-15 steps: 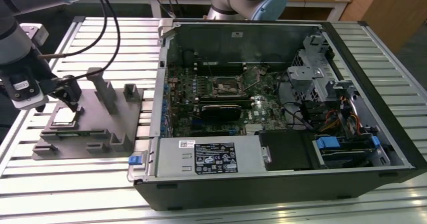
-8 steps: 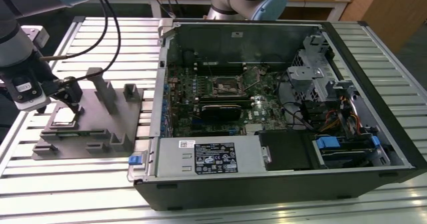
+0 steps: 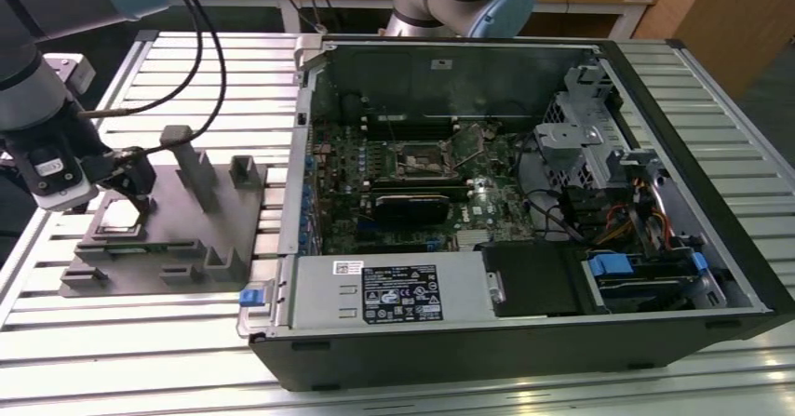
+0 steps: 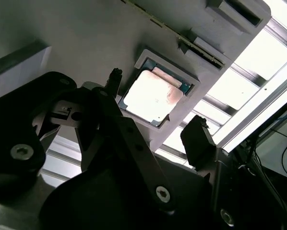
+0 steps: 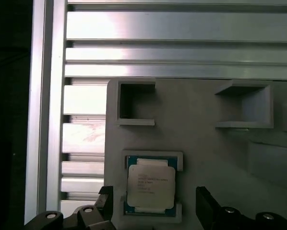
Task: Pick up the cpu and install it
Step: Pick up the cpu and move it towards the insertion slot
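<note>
From my console, the exterior view gave me little of the cpu (image 3: 121, 214): a pale square low on the grey fixture (image 3: 186, 219), partly covered by the claw (image 3: 132, 195) above it. The arm (image 3: 44, 109) ran out of the picture at the upper left of that view. In both wrist views the claw's body was cut off at the picture edge, and I could not tell whether the fingertips (image 5: 204, 195) touched the fixture's surface.

The fixture lay on the slatted metal desk (image 3: 149, 360) at the exterior view's left, just beside the open computer case (image 3: 497, 355). The cpu sat flat in a shallow square pocket with raised lips, its silver top facing up. Farther along the same plate in the first wrist view were two box-shaped recesses (image 5: 134, 103). The case lay on its side and held the motherboard (image 3: 360, 155) with a square socket (image 3: 416, 162) near its middle, a boxed power supply (image 3: 385, 290) at the near edge, and drive bays with loose cables (image 3: 621, 211) at the exterior view's right.

The claw was spread wide and grasped nothing. In the second wrist view, one black finger (image 4: 197, 136) stood on each side of the pocket, the cpu between them and apart from both.
</note>
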Action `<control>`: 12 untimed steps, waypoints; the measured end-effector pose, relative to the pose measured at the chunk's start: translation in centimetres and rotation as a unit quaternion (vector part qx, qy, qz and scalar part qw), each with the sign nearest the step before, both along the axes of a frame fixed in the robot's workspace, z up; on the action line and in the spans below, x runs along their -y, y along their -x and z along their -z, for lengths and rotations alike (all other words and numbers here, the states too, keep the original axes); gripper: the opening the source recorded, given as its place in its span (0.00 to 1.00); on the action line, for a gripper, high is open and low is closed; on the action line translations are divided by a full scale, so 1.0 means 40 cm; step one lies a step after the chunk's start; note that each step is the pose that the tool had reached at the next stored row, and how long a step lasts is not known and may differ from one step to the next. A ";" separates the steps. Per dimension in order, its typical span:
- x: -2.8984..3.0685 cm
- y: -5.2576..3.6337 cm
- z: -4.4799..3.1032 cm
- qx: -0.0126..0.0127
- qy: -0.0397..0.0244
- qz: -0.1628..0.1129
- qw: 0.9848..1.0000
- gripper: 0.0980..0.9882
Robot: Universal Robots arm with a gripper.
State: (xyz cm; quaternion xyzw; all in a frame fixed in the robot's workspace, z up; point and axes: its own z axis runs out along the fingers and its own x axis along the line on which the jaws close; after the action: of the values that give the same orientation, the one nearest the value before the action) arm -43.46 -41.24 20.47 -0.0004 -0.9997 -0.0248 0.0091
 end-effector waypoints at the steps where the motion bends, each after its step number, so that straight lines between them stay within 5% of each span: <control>1: 0.000 0.000 0.003 0.000 0.000 0.000 1.000 0.76; 12: -0.004 0.002 0.034 0.000 -0.001 0.000 1.000 0.76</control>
State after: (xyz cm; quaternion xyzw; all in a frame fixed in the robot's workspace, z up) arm -43.53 -41.09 19.10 -0.0003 -0.9996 -0.0260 0.0095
